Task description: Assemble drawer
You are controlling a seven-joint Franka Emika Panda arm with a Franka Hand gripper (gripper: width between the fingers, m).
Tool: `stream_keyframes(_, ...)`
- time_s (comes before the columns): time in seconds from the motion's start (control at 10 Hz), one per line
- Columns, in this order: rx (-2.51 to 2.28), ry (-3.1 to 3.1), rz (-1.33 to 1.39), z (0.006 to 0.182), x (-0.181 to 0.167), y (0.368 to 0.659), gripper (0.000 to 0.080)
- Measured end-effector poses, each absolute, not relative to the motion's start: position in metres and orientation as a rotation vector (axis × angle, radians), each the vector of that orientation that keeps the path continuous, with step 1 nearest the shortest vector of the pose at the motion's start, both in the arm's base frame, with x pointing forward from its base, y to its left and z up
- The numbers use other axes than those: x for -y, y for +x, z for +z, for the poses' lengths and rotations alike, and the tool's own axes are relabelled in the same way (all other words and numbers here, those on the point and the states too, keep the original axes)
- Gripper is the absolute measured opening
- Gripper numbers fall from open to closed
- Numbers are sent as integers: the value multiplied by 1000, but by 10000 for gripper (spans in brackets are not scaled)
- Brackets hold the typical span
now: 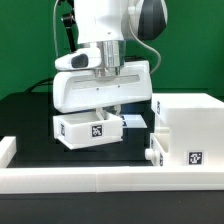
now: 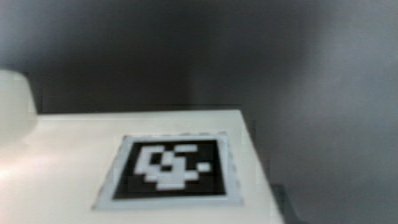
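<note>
A low white drawer tray (image 1: 88, 129) with a black-and-white tag on its near face hangs slightly tilted under my gripper (image 1: 111, 110). My fingers reach down over its wall and look shut on it. The tall white casing (image 1: 186, 126), tagged low on its near face, stands at the exterior view's right. A small white knob (image 1: 151, 155) sticks out of the casing's left side, towards the held tray. In the wrist view the tray's tag (image 2: 169, 168) fills the near part of a white face (image 2: 71, 150); my fingers do not show there.
A low white rim wall (image 1: 100, 180) runs along the front, with a corner (image 1: 7, 150) at the exterior view's left. The table top (image 1: 25, 115) is black. A green backdrop stands behind the arm.
</note>
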State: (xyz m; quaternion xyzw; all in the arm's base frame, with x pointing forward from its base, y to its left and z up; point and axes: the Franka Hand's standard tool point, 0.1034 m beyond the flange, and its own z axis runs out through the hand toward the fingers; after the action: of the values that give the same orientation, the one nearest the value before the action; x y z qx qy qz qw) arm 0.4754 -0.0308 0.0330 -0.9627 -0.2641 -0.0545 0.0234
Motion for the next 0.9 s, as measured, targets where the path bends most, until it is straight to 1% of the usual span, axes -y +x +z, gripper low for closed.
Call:
stream_keyframes(0.3, 1232, -2849, -135, 41, 31, 491, 41)
stream_keyframes(0.7, 1644, -2659, -128, 40, 33, 490, 41)
stream_keyframes(0.9, 1863, -2534, -113, 44, 28, 497, 41)
